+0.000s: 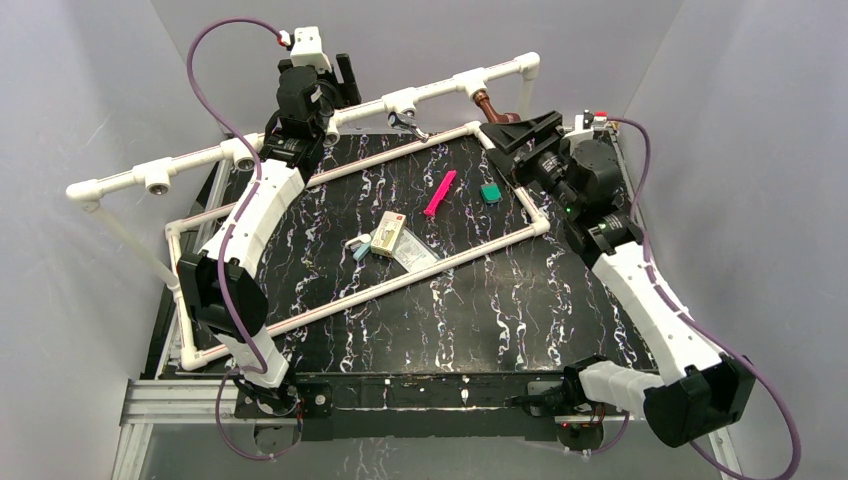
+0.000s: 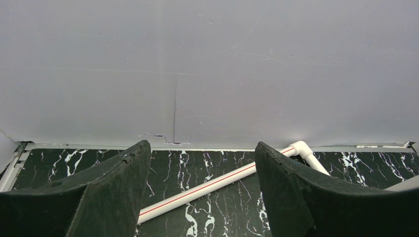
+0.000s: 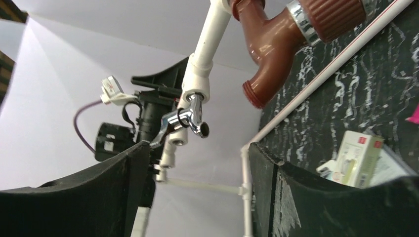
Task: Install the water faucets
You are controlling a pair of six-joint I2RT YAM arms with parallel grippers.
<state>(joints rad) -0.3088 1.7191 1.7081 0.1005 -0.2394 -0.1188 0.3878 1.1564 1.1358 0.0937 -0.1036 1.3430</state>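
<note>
- At the back of the table, seen from above, the brown faucet (image 1: 487,103) sat in a tee socket (image 1: 473,82) of the white pipe rail (image 1: 190,160). The silver faucet (image 1: 405,122) hung from the next tee to its left.
- The right gripper (image 1: 512,130) stood just beside the brown one, and the left gripper (image 1: 343,80) was up by the rail, left of the silver one.
- A pink strip (image 1: 440,193) and a small box (image 1: 388,235) lay loose on the marble tabletop (image 1: 480,300).
- From the left wrist, the jaws stood apart with nothing between them. Only marble, a red-striped pipe (image 2: 207,185) and a grey wall showed beyond.
- From the right wrist, the jaws were likewise parted and empty, with both faucets ahead of them and untouched.
- The brown one looked like glossy moulded plastic: light, stiff, and slippery along the spout. I would take it by its ribbed knob (image 3: 336,17), where the pads could bite.
- The silver one looked heavier and slicker, and is best pinched across the body near its stem rather than at the spout tip.
- How tightly either one was seated, I could not tell.
</note>
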